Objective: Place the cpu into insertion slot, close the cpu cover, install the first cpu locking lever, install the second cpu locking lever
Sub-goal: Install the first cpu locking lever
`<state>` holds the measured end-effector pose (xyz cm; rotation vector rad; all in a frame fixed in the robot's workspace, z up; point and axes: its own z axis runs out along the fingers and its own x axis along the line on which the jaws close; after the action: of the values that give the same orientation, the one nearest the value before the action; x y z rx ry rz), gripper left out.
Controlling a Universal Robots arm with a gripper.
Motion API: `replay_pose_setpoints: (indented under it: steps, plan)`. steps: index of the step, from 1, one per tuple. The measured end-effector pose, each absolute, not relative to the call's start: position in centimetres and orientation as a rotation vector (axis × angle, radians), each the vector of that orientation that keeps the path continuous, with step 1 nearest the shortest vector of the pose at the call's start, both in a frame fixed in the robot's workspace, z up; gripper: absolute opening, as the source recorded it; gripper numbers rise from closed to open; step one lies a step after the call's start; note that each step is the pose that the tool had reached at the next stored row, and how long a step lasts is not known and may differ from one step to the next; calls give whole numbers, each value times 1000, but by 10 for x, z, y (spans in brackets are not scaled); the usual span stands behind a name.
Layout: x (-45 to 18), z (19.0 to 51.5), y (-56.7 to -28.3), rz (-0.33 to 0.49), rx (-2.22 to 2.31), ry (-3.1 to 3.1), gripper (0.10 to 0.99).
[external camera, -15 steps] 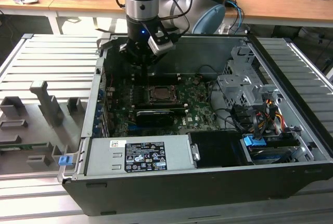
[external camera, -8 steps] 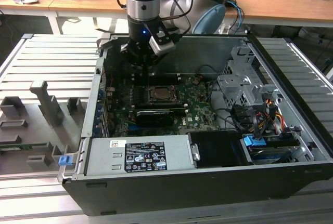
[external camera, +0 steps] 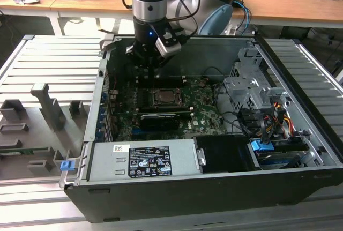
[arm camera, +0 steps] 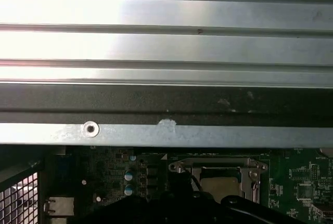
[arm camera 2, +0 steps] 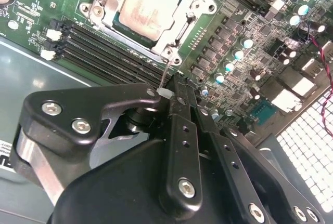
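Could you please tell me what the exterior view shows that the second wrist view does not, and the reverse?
Exterior view: the whole open computer case, its power supply, the long black card and the ribbed table around it. Second wrist view: the pale face of the cpu, framed by the closed cpu cover, and a thin locking lever gripped by the shut fingers. Both: the gripper low over the motherboard beside the insertion slot.

Cpu [arm camera 2: 144,5] sits inside cpu cover [arm camera 2: 193,11] frame, just beyond gripper [arm camera 2: 174,91]; memory slots [arm camera 2: 106,51] lie between.
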<state>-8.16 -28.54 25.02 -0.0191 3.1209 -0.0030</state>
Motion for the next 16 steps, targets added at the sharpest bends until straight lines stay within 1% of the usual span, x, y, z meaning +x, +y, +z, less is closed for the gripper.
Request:
replay_pose_setpoints:
  steps: [16]
  plan:
    - [-73,247,-285,-7,-19,3121,106]
